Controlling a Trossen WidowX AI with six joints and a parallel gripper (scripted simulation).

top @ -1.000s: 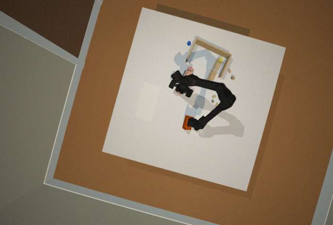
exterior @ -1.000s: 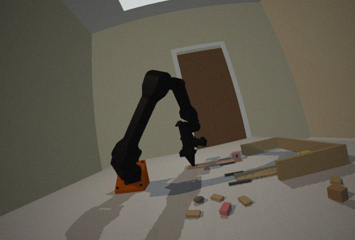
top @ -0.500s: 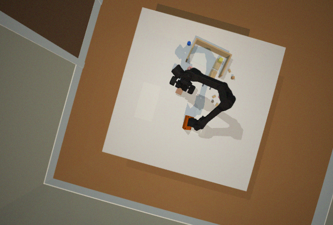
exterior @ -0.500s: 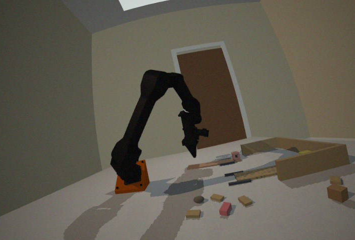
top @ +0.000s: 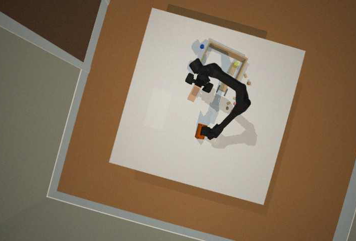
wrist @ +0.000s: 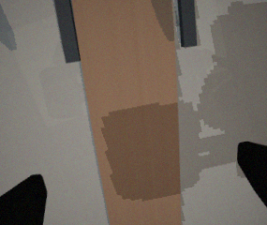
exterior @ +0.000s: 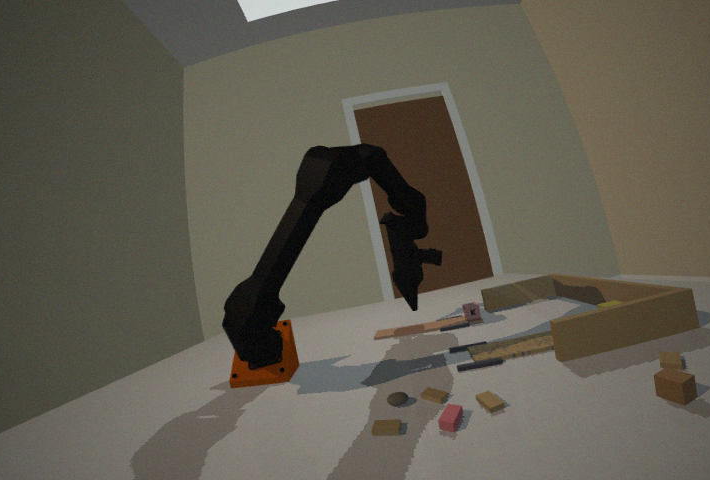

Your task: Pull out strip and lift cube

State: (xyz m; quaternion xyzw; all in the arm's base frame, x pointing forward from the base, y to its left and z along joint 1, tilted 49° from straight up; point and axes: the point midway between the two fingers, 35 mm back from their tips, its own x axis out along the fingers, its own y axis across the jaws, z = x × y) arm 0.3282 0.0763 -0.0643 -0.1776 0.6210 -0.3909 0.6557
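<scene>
The orange-brown strip (top: 191, 97) (exterior: 401, 331) (wrist: 130, 80) lies out in front of the wooden frame, running between two dark rails. A pink cube labelled K (exterior: 471, 311) sits at the strip's far end outside the frame; the arm hides it in the top view. My gripper (exterior: 414, 309) (wrist: 143, 168) is open and empty above the strip, its fingertips on either side of it in the wrist view. A speckled tan strip (top: 223, 87) (exterior: 517, 345) sticks out of the frame between other rails. Farther in, a yellow cube (top: 235, 64) (exterior: 611, 304) sits on a tan piece (top: 232, 70).
The wooden frame (top: 229, 50) (exterior: 616, 338) has raised walls. Small tan blocks (top: 228, 103) (exterior: 434, 394), a red block (exterior: 450, 417) and a dark stone (top: 226, 108) (exterior: 397, 399) lie beside the arm. A brown block (top: 248, 83) (exterior: 675, 386) is right of the frame; a blue ball (top: 202, 46) is left.
</scene>
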